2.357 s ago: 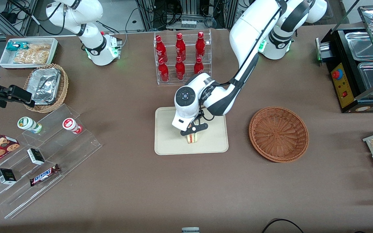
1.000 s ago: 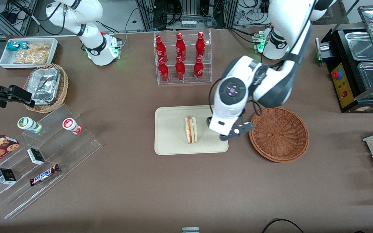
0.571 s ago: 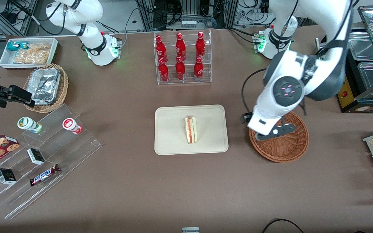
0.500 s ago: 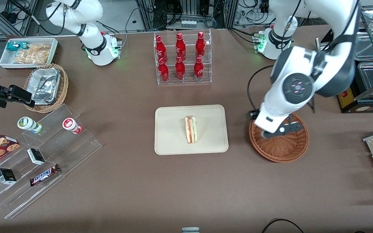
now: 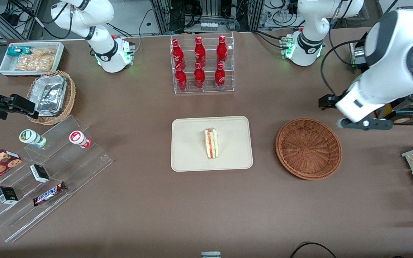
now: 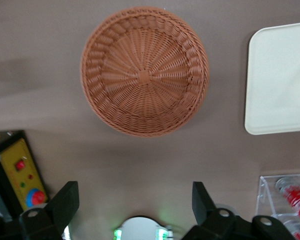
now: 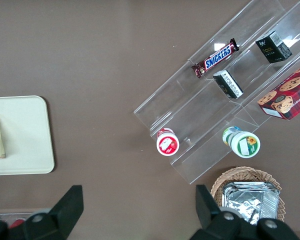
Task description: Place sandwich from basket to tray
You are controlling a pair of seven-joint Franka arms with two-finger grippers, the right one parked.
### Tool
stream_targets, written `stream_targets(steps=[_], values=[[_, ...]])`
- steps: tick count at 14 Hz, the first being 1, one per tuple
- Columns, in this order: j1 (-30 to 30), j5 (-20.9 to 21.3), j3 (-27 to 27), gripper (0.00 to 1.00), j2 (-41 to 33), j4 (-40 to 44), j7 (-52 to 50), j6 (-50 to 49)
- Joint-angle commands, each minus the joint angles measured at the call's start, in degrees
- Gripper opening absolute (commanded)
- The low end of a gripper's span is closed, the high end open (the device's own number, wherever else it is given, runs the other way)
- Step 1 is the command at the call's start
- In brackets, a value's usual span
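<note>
The sandwich (image 5: 211, 143) stands on its edge in the middle of the tray (image 5: 188, 157), at the table's centre. The basket (image 5: 308, 148) sits beside it toward the working arm's end. The gripper (image 6: 135, 207) hangs high above the table, jaws spread wide, holding nothing.

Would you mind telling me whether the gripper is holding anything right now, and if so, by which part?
Nothing is held. The gripper is open and empty, raised above the table near the basket, while the sandwich lies on the tray.
</note>
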Motion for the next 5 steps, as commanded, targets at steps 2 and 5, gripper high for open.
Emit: stream_targets(steps=[2, 5], values=[[1.89, -0.29, 2.08, 1.00, -5.38, -1.36, 6.05, 0.34], [2.07, 0.23, 2.71, 1.00, -5.74, 0.75, 6.14, 0.95]])
